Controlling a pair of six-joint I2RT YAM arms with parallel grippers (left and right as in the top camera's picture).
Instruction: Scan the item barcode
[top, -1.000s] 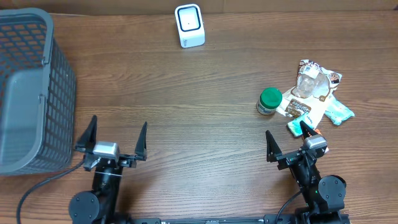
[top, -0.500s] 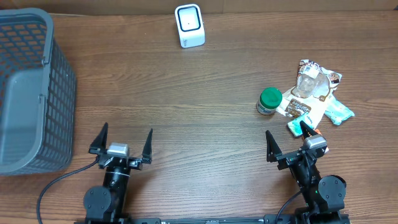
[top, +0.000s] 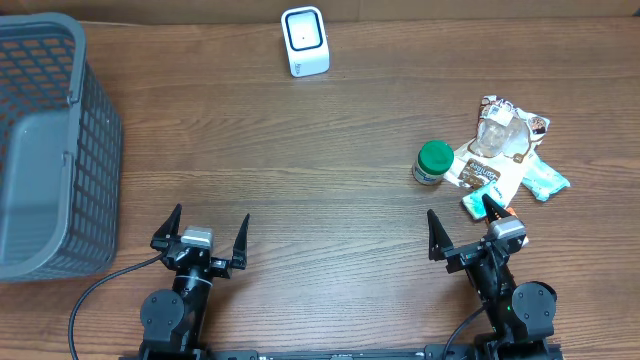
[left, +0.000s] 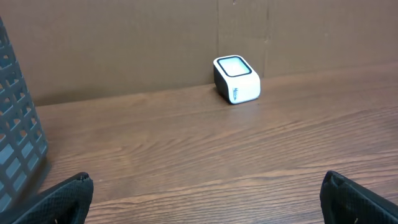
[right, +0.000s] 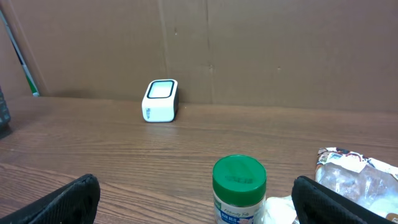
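Note:
A small white scanner with a dark window stands at the far edge of the table; it also shows in the left wrist view and the right wrist view. The items lie at the right: a green-lidded jar, a clear-fronted snack packet and a teal packet. My left gripper is open over bare wood near the front edge. My right gripper is open just short of the jar, holding nothing.
A grey mesh basket fills the far left, and its wall shows in the left wrist view. A brown cardboard wall backs the table behind the scanner. Bare wood lies between the two arms and the scanner.
My left arm has shifted right and slightly toward the front edge, still open. The right arm and the items have not moved.

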